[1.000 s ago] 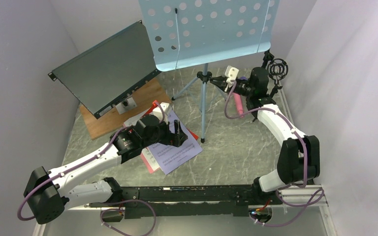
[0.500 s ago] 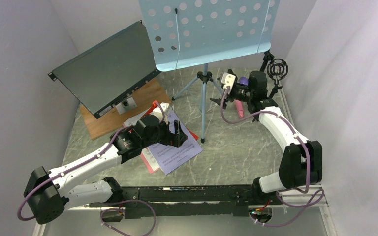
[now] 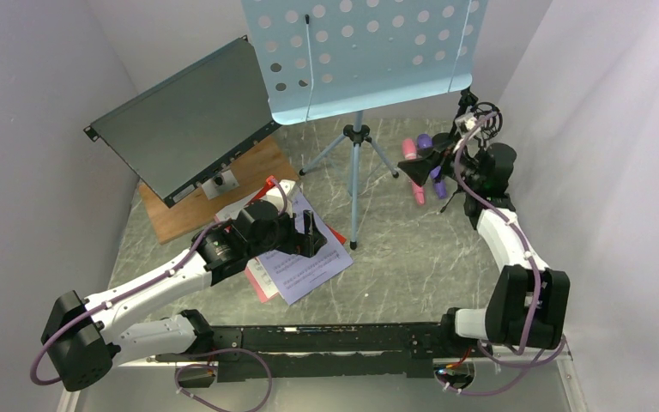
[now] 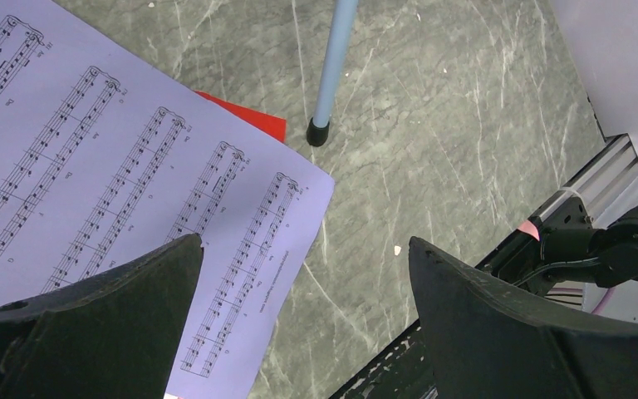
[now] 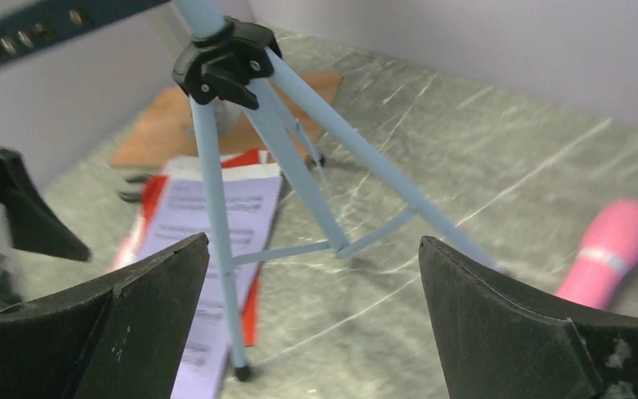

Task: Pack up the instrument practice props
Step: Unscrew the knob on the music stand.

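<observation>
could bump the thin tripod legs point(image 5: 311, 166) of the light-blue holey metal music rack point(image 3: 360, 51) and tip it, with right pincer point(image 5: 314, 320) wide and empty near the pink plastic microphone point(image 5: 611, 249) lying on the worktop point(image 3: 412, 266).

tripod legs point(image 3: 355, 189) block centre, sheet-music pages point(image 3: 305, 273) left
</observation>
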Action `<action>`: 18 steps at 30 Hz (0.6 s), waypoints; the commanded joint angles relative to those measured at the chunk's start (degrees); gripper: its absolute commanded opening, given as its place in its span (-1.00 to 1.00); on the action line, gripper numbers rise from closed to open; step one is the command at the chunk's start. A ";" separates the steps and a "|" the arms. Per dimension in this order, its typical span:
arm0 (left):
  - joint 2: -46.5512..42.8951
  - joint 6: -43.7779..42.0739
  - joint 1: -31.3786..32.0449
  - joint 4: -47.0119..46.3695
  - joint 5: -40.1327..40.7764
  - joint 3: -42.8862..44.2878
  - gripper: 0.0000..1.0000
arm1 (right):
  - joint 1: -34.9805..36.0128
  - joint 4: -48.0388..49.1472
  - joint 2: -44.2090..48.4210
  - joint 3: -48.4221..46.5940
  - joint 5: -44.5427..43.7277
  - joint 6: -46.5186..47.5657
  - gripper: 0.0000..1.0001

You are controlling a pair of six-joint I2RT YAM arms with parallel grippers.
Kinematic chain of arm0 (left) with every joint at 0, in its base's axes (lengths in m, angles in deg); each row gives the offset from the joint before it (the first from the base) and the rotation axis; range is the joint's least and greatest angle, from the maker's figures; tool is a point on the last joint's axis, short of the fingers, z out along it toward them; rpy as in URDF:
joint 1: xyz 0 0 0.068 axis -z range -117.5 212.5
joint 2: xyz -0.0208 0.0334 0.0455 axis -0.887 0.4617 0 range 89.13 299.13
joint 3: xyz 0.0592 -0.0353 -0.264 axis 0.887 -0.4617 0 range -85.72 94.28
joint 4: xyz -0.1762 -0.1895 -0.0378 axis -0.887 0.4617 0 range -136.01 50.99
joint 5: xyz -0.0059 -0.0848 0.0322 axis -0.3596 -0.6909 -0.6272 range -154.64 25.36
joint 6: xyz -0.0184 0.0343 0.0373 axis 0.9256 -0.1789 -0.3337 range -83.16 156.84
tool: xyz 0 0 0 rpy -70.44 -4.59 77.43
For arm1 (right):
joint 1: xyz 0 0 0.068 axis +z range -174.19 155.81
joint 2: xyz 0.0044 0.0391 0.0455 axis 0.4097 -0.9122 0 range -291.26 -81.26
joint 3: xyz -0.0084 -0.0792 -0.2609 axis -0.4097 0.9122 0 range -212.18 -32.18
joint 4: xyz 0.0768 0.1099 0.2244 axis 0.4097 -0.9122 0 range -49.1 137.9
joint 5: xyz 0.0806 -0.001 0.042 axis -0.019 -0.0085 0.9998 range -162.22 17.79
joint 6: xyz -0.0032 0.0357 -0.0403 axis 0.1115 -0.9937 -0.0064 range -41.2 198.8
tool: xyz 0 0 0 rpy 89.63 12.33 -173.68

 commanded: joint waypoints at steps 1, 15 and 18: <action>-1.23 0.07 0.24 -1.14 0.10 1.94 0.98 | -1.87 22.67 0.04 6.22 2.97 -35.97 0.99; -2.22 0.31 0.24 -0.07 0.81 2.15 0.98 | 6.67 24.52 -15.16 -5.57 0.22 -84.07 0.39; -2.73 0.33 0.24 0.29 1.05 1.96 0.98 | 9.02 21.92 -16.34 -8.11 -1.25 -84.05 0.37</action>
